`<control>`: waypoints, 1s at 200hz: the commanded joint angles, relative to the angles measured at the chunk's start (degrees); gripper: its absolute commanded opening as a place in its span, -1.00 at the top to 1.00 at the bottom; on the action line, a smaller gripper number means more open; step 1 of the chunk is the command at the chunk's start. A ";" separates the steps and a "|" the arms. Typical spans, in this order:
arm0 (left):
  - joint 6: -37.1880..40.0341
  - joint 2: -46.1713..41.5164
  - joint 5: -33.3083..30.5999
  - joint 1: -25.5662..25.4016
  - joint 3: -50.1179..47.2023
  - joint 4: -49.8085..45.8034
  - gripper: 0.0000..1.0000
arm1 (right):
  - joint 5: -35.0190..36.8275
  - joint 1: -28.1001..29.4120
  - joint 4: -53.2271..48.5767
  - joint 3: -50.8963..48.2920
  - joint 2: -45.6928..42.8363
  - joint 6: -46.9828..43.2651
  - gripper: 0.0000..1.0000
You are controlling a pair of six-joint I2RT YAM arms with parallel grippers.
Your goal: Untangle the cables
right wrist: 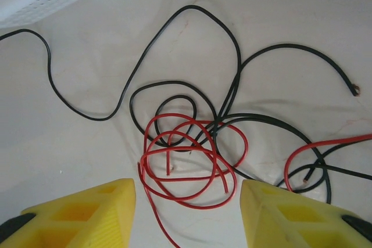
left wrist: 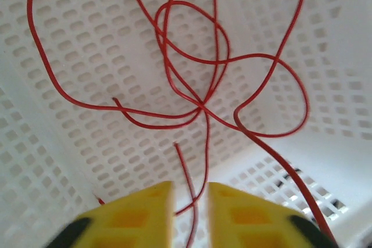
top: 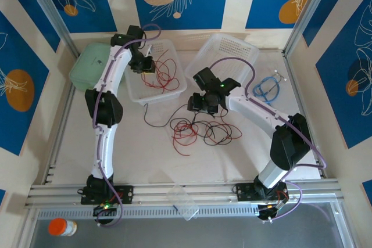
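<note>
The left gripper hangs inside the white perforated basket at the far left of the table. Its yellow fingers are drawn close, leaving only a narrow slot. Two red strands run through that slot, and it looks wider than they are, so to my eye the jaws bracket them loosely rather than pinch them. Just beyond the tips the red cables lie looped and crossed over one another on the basket's holed floor. The right gripper hovers over the pale table nearer the middle, jaws spread wide with nothing between them. Straight below that gap lies a red coil, several turns stacked on each other and threaded into the black cable. The black cable's long loops sprawl away across the tabletop, with one bare end lying off to the right. Seen from above, this tangle sits on the table in front of the basket, between the two arms, and a black tail trails to just beside the basket's near edge. Farther out, a second white basket sits at an angle behind the right arm. A light-blue cable is coiled to its right, and a green lid rests to the left of the first basket.
</note>
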 commanded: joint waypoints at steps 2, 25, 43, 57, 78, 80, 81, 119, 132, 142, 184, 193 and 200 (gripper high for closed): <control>1.93 1.60 0.57 0.11 4.21 -7.48 0.12 | -4.47 -0.03 0.15 2.68 1.03 -1.46 -0.03; 3.56 2.12 -6.14 0.12 4.14 -9.51 -0.26 | -5.72 -0.03 0.48 4.37 1.69 -2.58 -0.05; 5.55 2.16 -5.99 -0.02 3.96 -9.65 -0.32 | -7.60 0.04 2.00 7.55 3.12 -5.85 -0.09; 6.87 1.45 -4.99 -0.36 3.96 -9.03 -0.38 | -8.27 0.47 5.01 10.46 4.44 -11.61 -0.13; 8.42 -0.59 -5.18 -0.99 3.96 -7.58 -0.44 | -8.11 0.82 12.17 13.51 6.65 -25.40 -0.22; 8.52 -0.81 -5.19 -1.03 3.96 -7.48 -0.44 | -7.97 0.88 13.06 13.58 6.91 -27.10 -0.22; 8.56 -0.86 -5.19 -1.05 3.96 -7.37 -0.44 | -7.89 0.91 13.55 13.61 6.97 -27.91 -0.22; 9.38 -3.44 -4.75 -1.17 3.44 -5.94 -0.48 | -6.40 -0.17 24.67 18.41 14.47 -51.63 -0.25; 9.54 -3.79 -4.52 -1.24 2.92 -5.67 -0.48 | -9.13 -1.04 25.87 20.77 17.17 -55.13 -0.25; 9.55 -3.89 -4.66 -1.37 2.51 -5.36 -0.48 | -10.44 -1.26 26.07 22.70 19.25 -56.90 -0.24; 10.07 -3.96 -4.69 -1.61 2.38 -5.13 -0.47 | -9.16 -1.09 25.50 29.81 27.68 -58.72 -0.19; 10.33 -4.12 -4.61 -1.72 2.41 -5.20 -0.47 | -8.42 -1.18 25.91 31.11 29.12 -58.26 -0.17; 10.54 -4.24 -4.58 -1.77 2.31 -5.29 -0.47 | -8.00 -1.35 26.47 31.82 29.89 -57.49 -0.15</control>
